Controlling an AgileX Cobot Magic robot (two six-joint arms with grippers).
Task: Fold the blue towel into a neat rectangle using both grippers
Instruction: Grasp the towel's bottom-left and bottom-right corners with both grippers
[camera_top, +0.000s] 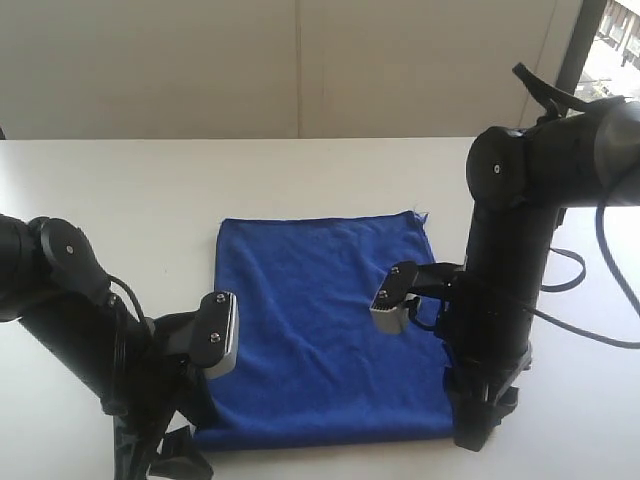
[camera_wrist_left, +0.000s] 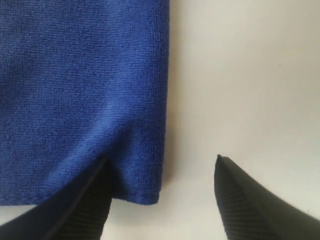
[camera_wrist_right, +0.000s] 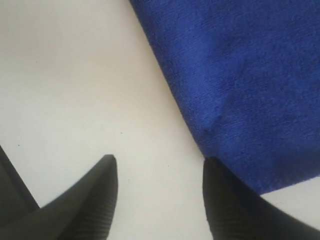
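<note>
The blue towel (camera_top: 320, 325) lies flat in the middle of the white table (camera_top: 140, 190), filling the centre and lower centre of the exterior view as a fairly even rectangle with straight edges and only a slight fray at its upper right corner. Whether it is a single layer or already doubled I cannot tell, so I judge the task either near its end or with a fold yet to make. Neither tool grips anything. The left gripper (camera_wrist_left: 161, 160) is spread across the towel's corner at the bottom of its view, one finger on the cloth and the other over bare table. The right gripper (camera_wrist_right: 161, 159) is also spread, one finger at the hem and the other over the table. Counted: one towel, two grippers, two arms, one table.
</note>
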